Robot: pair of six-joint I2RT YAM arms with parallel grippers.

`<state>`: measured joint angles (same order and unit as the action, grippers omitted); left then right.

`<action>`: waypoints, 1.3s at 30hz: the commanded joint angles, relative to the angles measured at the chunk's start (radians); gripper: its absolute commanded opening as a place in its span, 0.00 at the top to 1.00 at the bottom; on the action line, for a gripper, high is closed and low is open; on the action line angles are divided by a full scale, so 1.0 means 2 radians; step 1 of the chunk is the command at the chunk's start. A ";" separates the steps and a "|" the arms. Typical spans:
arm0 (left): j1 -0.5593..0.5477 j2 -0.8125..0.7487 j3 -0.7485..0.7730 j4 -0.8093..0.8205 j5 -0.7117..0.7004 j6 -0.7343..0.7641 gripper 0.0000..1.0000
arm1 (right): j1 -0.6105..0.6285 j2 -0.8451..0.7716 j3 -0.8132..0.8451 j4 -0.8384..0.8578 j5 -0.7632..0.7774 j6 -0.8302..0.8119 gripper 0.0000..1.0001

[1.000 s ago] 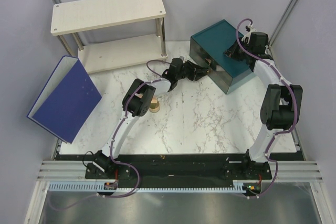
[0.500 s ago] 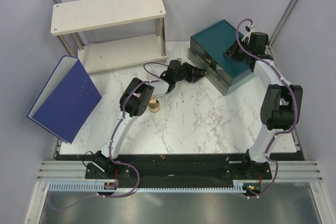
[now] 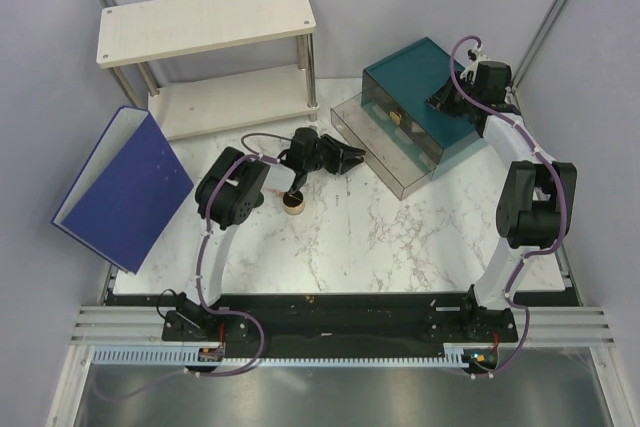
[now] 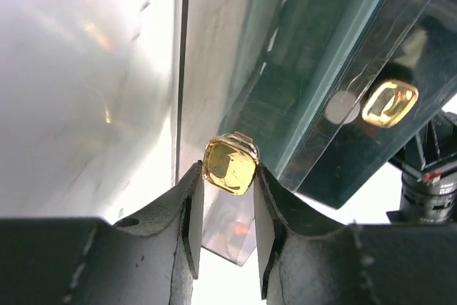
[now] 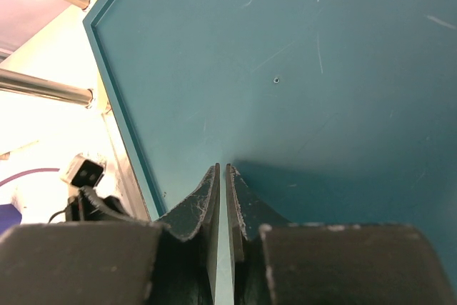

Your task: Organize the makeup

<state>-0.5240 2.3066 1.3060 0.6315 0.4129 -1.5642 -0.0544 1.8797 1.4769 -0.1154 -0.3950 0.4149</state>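
The left gripper [image 4: 228, 176] is seen clamped on the gold knob [image 4: 230, 162] of the clear drawer [image 3: 392, 152], which stands drawn out of the teal box [image 3: 420, 77] over the table [image 3: 380, 237]. The right gripper [image 5: 221, 171] is shut with nothing between its fingers, its tips pressed onto the box's top, apparently to steady it. Of the makeup, only the gold-rimmed round tin [image 3: 293, 204] can be made out; it is set on the table near the left gripper, on its near side, apart from the open drawer. The drawer looks empty.

The tin is judged to be small, light and rigid, so little grip force should be needed and crushing is hardly to be feared. Its rim and wall look polished, though, and a slippery, rounded surface is to be expected — a pinch placed off-centre could let it squirt out sideways. It would best be taken from above, with the fingers set across its full width on opposite sides of the wall, low enough that the lid is not lifted off alone. The knob would have to be released first — the drawer looks like thin clear plastic and should be treated as light and easily shoved
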 commanded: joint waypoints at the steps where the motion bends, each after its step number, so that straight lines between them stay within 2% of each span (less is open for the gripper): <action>1: 0.006 -0.037 -0.049 -0.025 0.017 0.042 0.98 | 0.003 0.024 -0.029 -0.096 0.013 -0.015 0.85; 5: 0.008 -0.045 -0.049 -0.030 0.032 0.057 0.93 | 0.003 0.024 -0.028 -0.096 0.013 -0.014 0.85; 7: 0.007 -0.052 -0.041 -0.040 0.035 0.076 0.87 | 0.003 0.023 -0.028 -0.096 0.013 -0.014 0.85; 11: 0.010 -0.072 -0.005 -0.089 0.040 0.161 0.74 | 0.004 0.022 -0.029 -0.096 0.013 -0.015 0.85; 12: 0.011 -0.082 0.011 -0.099 0.040 0.177 0.62 | 0.004 0.022 -0.029 -0.096 0.013 -0.015 0.85; 13: 0.013 -0.091 0.019 -0.112 0.040 0.193 0.56 | 0.004 0.021 -0.029 -0.096 0.013 -0.015 0.86; 14: 0.013 -0.099 0.034 -0.128 0.036 0.229 0.45 | 0.004 0.020 -0.029 -0.096 0.011 -0.016 0.86; 15: 0.016 -0.117 0.040 -0.159 0.034 0.246 0.40 | 0.004 0.020 -0.029 -0.096 0.010 -0.016 0.86; 17: 0.020 -0.134 0.051 -0.184 0.027 0.292 0.31 | 0.004 0.020 -0.030 -0.096 0.009 -0.016 0.86; 20: 0.029 -0.174 0.063 -0.243 0.017 0.350 0.23 | 0.005 0.019 -0.030 -0.096 0.008 -0.016 0.86; 22: 0.035 -0.200 0.073 -0.312 -0.002 0.385 0.20 | 0.004 0.019 -0.030 -0.096 0.008 -0.017 0.86; 23: 0.037 -0.207 0.085 -0.339 -0.009 0.422 0.16 | 0.004 0.018 -0.030 -0.096 0.007 -0.016 0.86; 24: 0.040 -0.212 0.092 -0.364 -0.016 0.440 0.15 | 0.004 0.020 -0.031 -0.096 0.007 -0.017 0.86; 25: 0.040 -0.221 0.100 -0.426 -0.035 0.476 0.14 | 0.004 0.020 -0.031 -0.096 0.007 -0.017 0.86; 28: 0.042 -0.230 0.121 -0.531 -0.071 0.520 0.11 | 0.005 0.020 -0.031 -0.096 0.006 -0.016 0.86; 32: 0.040 -0.249 0.126 -0.637 -0.116 0.572 0.10 | 0.007 0.018 -0.032 -0.096 0.004 -0.016 0.86; 39: 0.040 -0.283 0.079 -0.708 -0.155 0.584 0.09 | 0.011 0.023 -0.031 -0.094 0.001 -0.015 0.86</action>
<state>-0.4408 1.8107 1.4967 -0.6182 0.1764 -0.4782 -0.0513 1.8782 1.4731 -0.1108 -0.3958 0.4145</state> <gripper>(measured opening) 0.907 0.142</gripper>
